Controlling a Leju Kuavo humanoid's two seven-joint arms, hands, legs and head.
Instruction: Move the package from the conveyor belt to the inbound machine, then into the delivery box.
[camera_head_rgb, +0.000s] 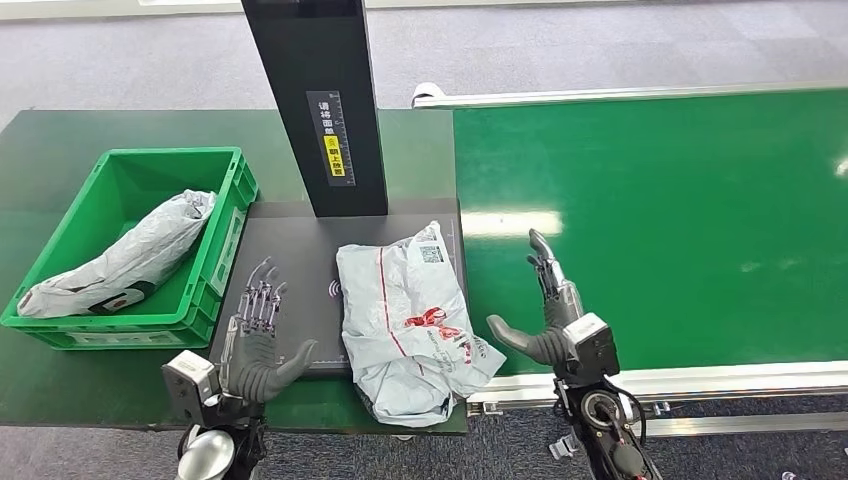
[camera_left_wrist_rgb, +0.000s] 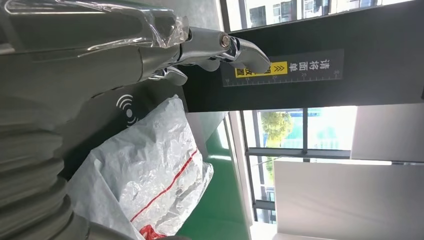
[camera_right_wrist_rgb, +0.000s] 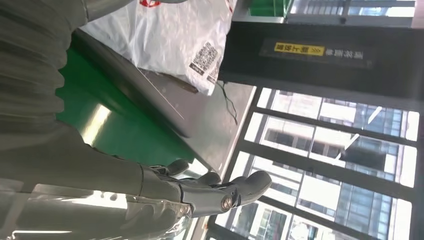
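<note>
The package (camera_head_rgb: 410, 320) is seen laid on the inbound machine (camera_head_rgb: 300, 290), off the conveyor belt (camera_head_rgb: 650, 220); both robot hands, left (camera_head_rgb: 255, 335) and right (camera_head_rgb: 550, 310), are held open and empty beside it; the delivery box (camera_head_rgb: 225, 200) is left to be reached

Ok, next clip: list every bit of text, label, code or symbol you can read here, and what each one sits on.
"请将面单" on the black column's strip label; its yellow part is too blurred.
Ruler ticks along that strip: numbers too small.
Wireless-wave symbol on the dark scanner plate: no words.
Shipping label with barcode and QR code on the grey package: print too small.
Red logo on that package: unreadable.
Bagged package in the green crate: nothing legible.
</note>
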